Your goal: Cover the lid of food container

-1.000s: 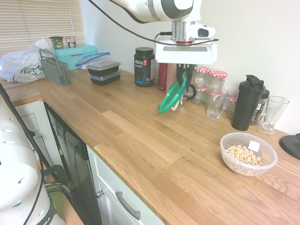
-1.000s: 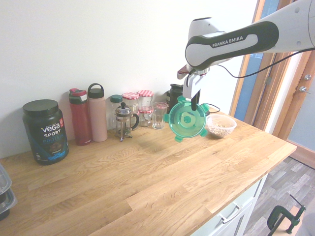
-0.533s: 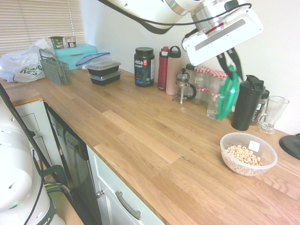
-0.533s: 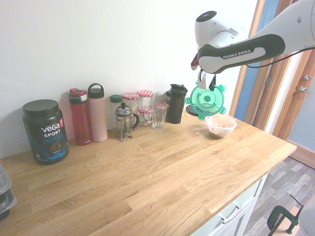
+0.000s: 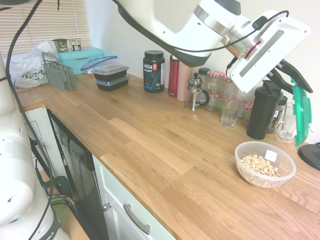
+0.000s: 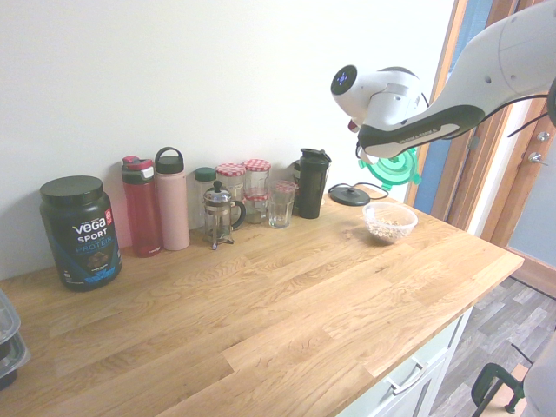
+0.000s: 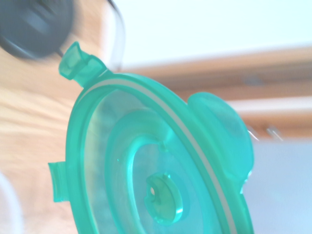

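On the kitchen table the bowl of cereal sits uncovered. Our claw grips the green lid on edge, up at the bowl's one o'clock; lowering and seating it remains.

Home kitchen: wooden counter, French press, jars.

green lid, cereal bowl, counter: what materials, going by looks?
Lid: translucent green plastic, glossy; light passes through, moulded flaps. Bowl: clear, slightly cloudy plastic by the look; cereal shows through the wall. Counter: wood, satin finish, visible grain and joined staves.
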